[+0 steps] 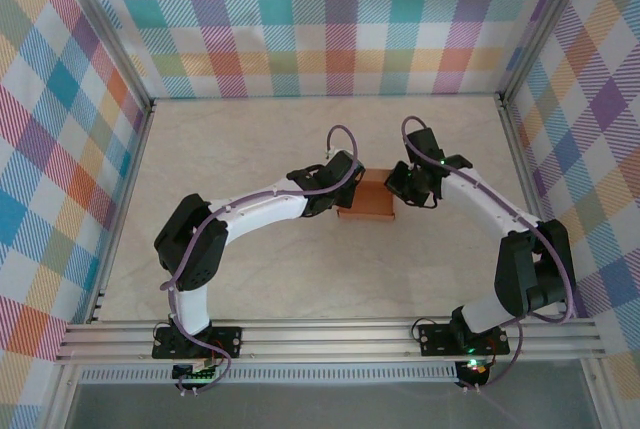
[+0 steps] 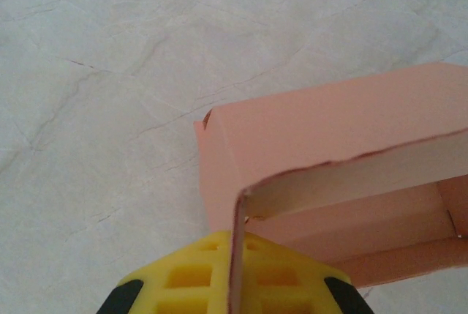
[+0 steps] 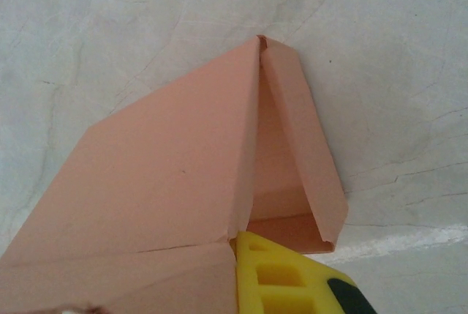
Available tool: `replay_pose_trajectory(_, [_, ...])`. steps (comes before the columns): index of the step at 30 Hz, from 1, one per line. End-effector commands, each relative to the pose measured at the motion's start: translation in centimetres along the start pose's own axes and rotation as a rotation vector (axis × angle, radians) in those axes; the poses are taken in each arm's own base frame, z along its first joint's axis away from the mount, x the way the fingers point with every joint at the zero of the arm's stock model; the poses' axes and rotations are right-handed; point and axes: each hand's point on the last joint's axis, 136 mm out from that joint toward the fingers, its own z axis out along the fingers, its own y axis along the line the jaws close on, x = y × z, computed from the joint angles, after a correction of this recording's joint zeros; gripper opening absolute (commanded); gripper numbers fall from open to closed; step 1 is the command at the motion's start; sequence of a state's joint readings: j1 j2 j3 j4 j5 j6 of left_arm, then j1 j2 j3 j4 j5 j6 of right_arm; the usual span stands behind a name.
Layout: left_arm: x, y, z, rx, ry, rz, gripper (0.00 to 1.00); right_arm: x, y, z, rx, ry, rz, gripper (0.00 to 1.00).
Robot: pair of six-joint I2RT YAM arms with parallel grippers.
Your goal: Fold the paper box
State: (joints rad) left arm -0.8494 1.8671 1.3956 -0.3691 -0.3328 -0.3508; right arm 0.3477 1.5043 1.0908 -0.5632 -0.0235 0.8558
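As the tabletop point(image 1: 250, 279) reads from the left, my holdings are:

1. My left tool point(image 1: 338, 192): jaws closed tight, pinching a thin upright wall at the left end of the paper box point(image 1: 367, 199). In the left wrist view the card edge runs down between the yellow pads point(image 2: 292, 259).
2. The paper box: mid-tabletop, between both tools. Salmon card, partly raised, one side open and hollow.
3. My right tool point(image 1: 403, 189): likewise closed, nipping a broad panel at the box's right end.

Step in hand, by my reckoning: forming the walls. The next move calls for bringing both held panels inward along their creases, evenly, without tearing the thin card.
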Motion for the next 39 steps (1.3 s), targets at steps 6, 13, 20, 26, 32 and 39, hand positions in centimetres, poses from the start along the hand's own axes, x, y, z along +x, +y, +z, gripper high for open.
replay_pose_trajectory(6, [3.5,1.1,0.3,-0.037,0.107,0.032,0.00,-0.1,-0.8,0.2,0.012,-0.020,-0.065,0.00])
replay_pose_trajectory(13, [3.7,1.2,0.4,-0.040,0.109,0.028,0.00,-0.1,-1.2,0.1,0.037,-0.030,-0.262,0.00])
replay_pose_trajectory(20, [3.9,1.2,0.8,-0.040,0.106,-0.014,0.00,0.5,-1.9,1.4,0.030,-0.040,-0.310,0.00])
replay_pose_trajectory(26, [3.2,0.2,0.4,0.003,0.105,-0.066,0.00,0.8,-2.0,1.6,0.015,-0.056,-0.296,0.00])
replay_pose_trajectory(32, [1.8,0.1,-0.5,0.002,0.084,-0.045,0.00,0.1,-1.0,0.6,-0.007,-0.082,-0.291,0.00])
replay_pose_trajectory(39, [1.0,-0.5,-1.3,0.041,0.076,-0.064,0.00,-0.2,-0.6,0.1,-0.014,-0.091,-0.247,0.01])
